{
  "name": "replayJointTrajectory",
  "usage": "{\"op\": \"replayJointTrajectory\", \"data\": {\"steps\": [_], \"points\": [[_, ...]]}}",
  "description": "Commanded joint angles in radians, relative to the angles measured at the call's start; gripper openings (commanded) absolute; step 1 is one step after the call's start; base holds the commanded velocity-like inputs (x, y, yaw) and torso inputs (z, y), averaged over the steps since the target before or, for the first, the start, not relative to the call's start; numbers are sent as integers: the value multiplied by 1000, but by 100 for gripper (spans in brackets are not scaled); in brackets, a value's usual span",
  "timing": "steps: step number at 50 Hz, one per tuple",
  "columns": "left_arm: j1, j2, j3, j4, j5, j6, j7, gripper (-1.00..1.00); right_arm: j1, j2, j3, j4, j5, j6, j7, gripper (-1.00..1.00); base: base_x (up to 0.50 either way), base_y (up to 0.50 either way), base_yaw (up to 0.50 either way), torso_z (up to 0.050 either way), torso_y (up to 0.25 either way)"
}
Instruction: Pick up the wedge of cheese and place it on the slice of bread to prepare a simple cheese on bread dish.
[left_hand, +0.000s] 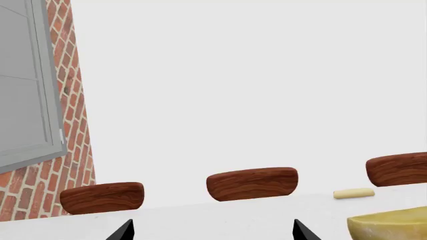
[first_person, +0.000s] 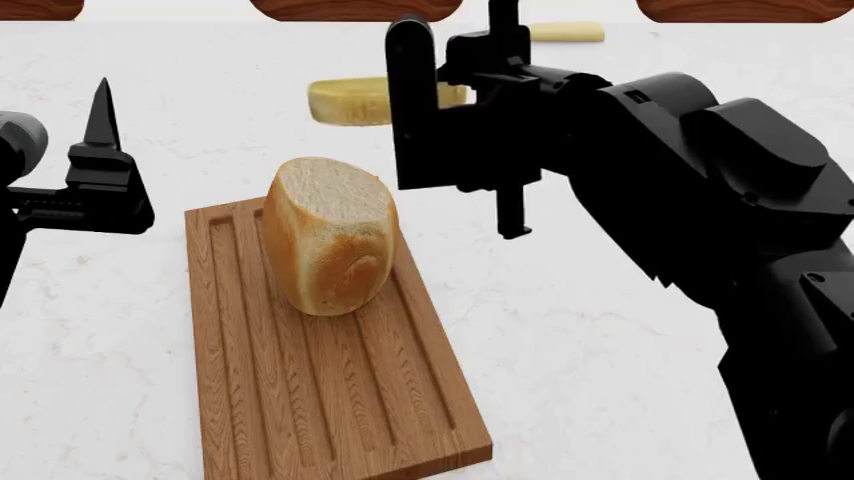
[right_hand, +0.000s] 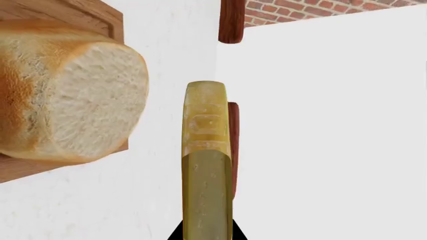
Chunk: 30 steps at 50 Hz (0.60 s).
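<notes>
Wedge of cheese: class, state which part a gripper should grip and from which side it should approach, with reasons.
Grip the wedge of cheese across its two broad flat faces, near the rim, coming edge-on from the side: it is a thin slab, too wide across.
</notes>
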Motion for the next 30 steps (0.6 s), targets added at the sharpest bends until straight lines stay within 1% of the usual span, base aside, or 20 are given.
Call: {"op": "replayJointTrajectory", "data": {"steps": [1, 14, 30], "points": [[4, -2, -2, 5, -6, 12, -2, 100, -40, -47, 16, 115, -67, -90, 15, -100, 0, 0, 0, 0, 0], [2, -5, 3, 11, -10, 6, -14, 100, -53, -72, -42, 115, -73, -92, 123, -100, 0, 0, 0, 0, 0], [4, -11, 5, 14, -18, 7, -22, 100, -66, -70, -41, 115, -66, -83, 122, -100, 0, 0, 0, 0, 0]]}}
